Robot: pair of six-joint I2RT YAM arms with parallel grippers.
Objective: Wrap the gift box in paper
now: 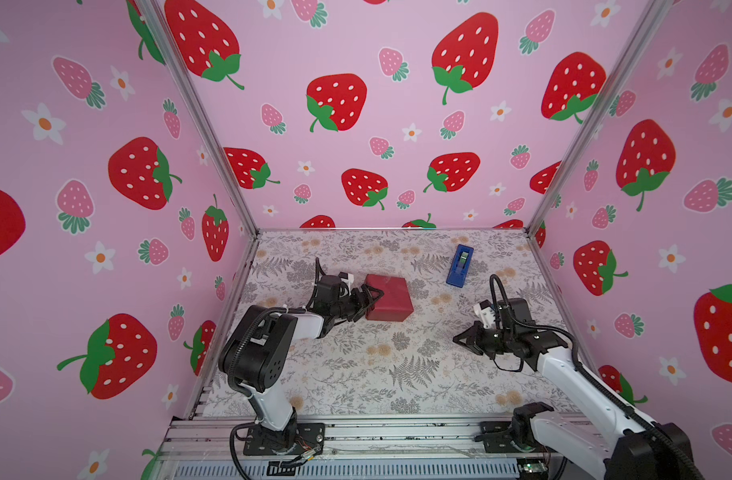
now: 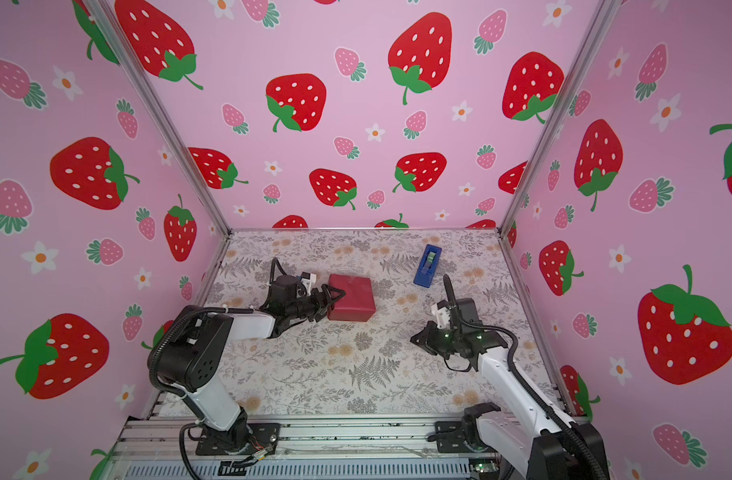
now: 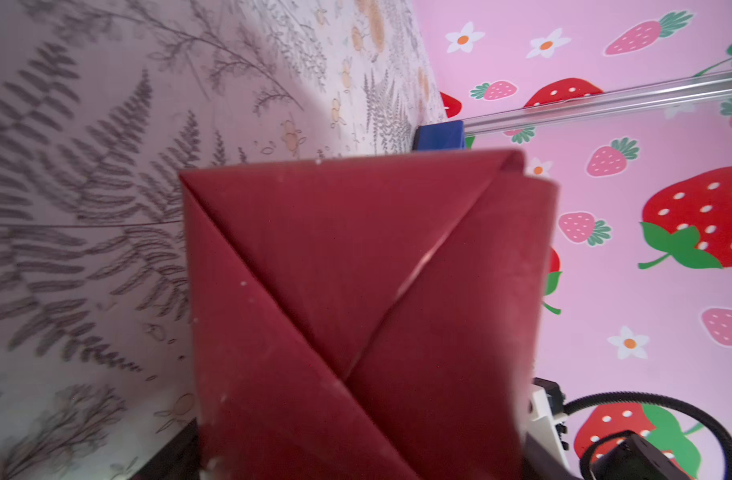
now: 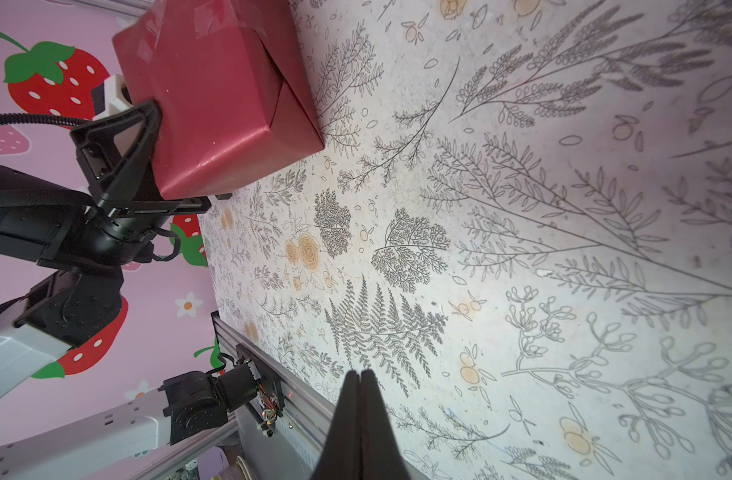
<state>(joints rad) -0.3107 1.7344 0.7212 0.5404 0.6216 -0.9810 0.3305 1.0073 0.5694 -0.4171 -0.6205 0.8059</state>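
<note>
In both top views the dark red wrapping paper [image 1: 387, 297] is folded tight into a squat parcel on the floral-print tabletop [image 1: 376, 374], left of centre toward the back. The gift box is totally hidden inside it. The black left gripper [image 1: 369, 304] sits at the parcel's left end, jaws spread wide across it. A bright blue plastic tape dispenser [image 1: 459, 266] lies well apart, back right. The black right gripper [image 1: 455, 338] is over on the right, well clear of the parcel.

Left wrist view: just the parcel's end with triangular flaps [image 3: 343, 257] crossing. Honestly can't tell if the fingers actually squeeze it.

Right wrist view: the right gripper [image 4: 360, 376] is clamped together on nothing, and there are clear tape strips [image 4: 214, 18] on the parcel.
</note>
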